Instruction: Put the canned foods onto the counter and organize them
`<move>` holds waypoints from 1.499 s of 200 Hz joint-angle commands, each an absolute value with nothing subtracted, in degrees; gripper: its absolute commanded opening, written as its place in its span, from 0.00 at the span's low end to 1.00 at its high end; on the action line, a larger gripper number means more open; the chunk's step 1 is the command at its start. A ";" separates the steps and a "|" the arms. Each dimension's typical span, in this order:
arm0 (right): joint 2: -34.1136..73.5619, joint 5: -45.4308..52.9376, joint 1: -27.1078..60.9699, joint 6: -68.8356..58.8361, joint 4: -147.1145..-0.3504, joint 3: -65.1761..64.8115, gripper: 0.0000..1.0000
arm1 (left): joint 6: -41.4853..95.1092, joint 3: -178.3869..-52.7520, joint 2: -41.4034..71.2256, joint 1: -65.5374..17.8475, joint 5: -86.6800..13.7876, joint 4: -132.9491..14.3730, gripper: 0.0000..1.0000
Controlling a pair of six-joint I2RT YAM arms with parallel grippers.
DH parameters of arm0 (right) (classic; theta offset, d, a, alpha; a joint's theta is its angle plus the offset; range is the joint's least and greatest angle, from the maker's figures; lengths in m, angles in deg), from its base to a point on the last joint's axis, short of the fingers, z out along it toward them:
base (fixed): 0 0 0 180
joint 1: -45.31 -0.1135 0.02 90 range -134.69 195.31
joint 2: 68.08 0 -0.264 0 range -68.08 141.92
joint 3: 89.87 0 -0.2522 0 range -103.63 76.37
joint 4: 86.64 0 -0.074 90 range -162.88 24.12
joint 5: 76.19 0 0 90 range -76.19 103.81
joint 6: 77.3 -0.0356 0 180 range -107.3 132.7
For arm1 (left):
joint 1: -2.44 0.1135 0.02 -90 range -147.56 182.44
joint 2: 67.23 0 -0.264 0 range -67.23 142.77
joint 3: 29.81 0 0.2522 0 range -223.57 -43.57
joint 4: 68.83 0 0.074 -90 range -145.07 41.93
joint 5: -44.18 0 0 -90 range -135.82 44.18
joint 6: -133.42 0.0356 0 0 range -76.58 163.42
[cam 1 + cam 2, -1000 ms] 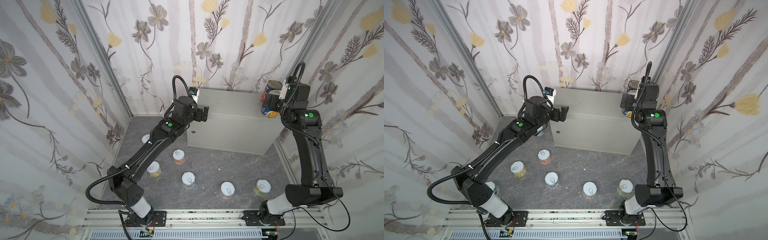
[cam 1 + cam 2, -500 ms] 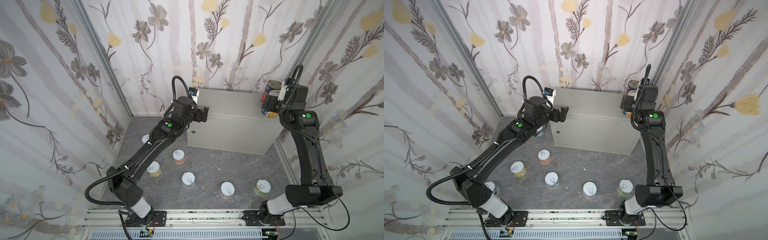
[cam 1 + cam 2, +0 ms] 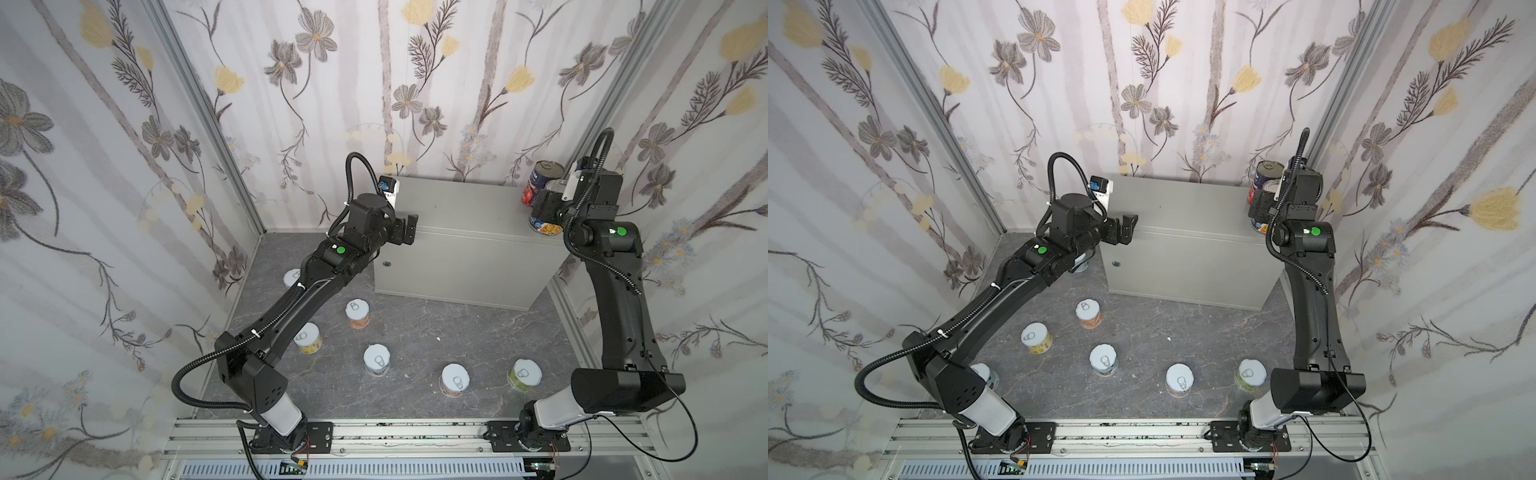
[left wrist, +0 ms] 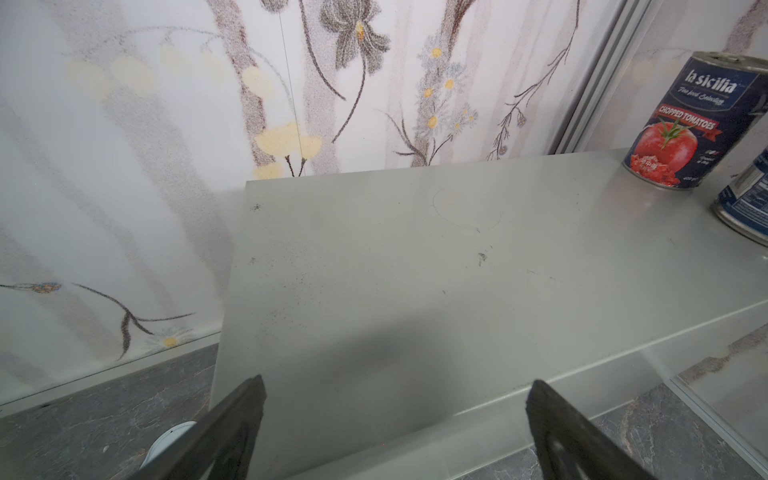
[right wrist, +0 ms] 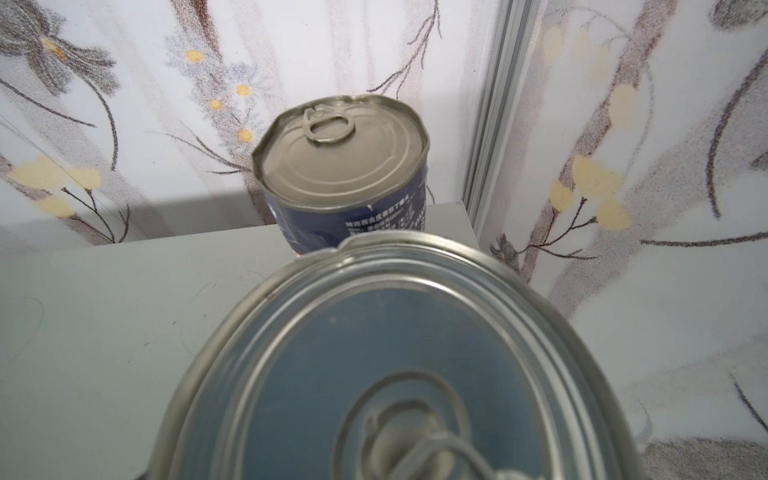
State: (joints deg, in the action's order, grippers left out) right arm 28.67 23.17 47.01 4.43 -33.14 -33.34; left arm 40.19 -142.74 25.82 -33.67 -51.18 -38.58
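- Top views: we see the counter (image 3: 469, 216) at twelve o'clock of the dark floor (image 3: 436, 324), set against the back wall.
- At its two o'clock corner the navy-and-red can (image 3: 540, 183) stands upright on the flat top. The blue soup can (image 3: 544, 226) stands just beside it toward six o'clock.
- Our right gripper (image 3: 547, 205) sits at the blue soup can. We cannot tell whether its jaws press the can or stand clear of it.
- Our left gripper (image 3: 406, 227) hovers at the counter's nine o'clock edge, jaws spread wide and holding nothing.
- Short cans (image 3: 377, 359) stand upright on the floor from six to eight o'clock of the counter, well apart from each other.
- Left wrist view: two dark fingers (image 4: 232, 432) stand far apart over the counter (image 4: 415, 270) with nothing between them. The navy-and-red can (image 4: 690, 124) stands at the far corner, and the blue soup can (image 4: 744, 203) is just beside it.
- Right wrist view: the blue soup can (image 5: 395, 353) shows its lid close under the camera. The navy-and-red can (image 5: 345, 174) stands upright just behind it. The fingers are hidden, so we cannot tell the grip.
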 commanded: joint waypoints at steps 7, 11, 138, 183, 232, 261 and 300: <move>29.87 21.95 47.16 3.30 -36.53 -33.45 0.83 | 39.99 -143.17 25.94 -33.63 -51.71 -39.95 1.00; 29.91 21.63 47.16 3.15 -36.56 -33.49 0.82 | 40.03 -143.17 26.00 -33.64 -51.79 -40.00 1.00; 32.00 19.16 46.63 2.43 -36.66 -35.06 0.85 | 40.17 -143.10 26.20 -33.57 -51.97 -40.01 1.00; 31.94 19.51 46.54 2.72 -36.67 -35.07 0.96 | 40.17 -142.50 25.52 -33.58 -52.12 -39.95 1.00; 30.39 19.91 46.54 3.32 -36.65 -35.07 1.00 | 39.60 -141.32 23.72 -33.59 -52.44 -39.90 1.00; 28.39 20.21 46.54 3.21 -36.76 -35.24 1.00 | 38.94 -140.39 21.66 -33.56 -52.63 -39.86 1.00; 24.81 19.79 46.50 2.95 -36.44 -35.15 1.00 | 38.11 -135.95 16.84 -33.54 -53.69 -39.73 1.00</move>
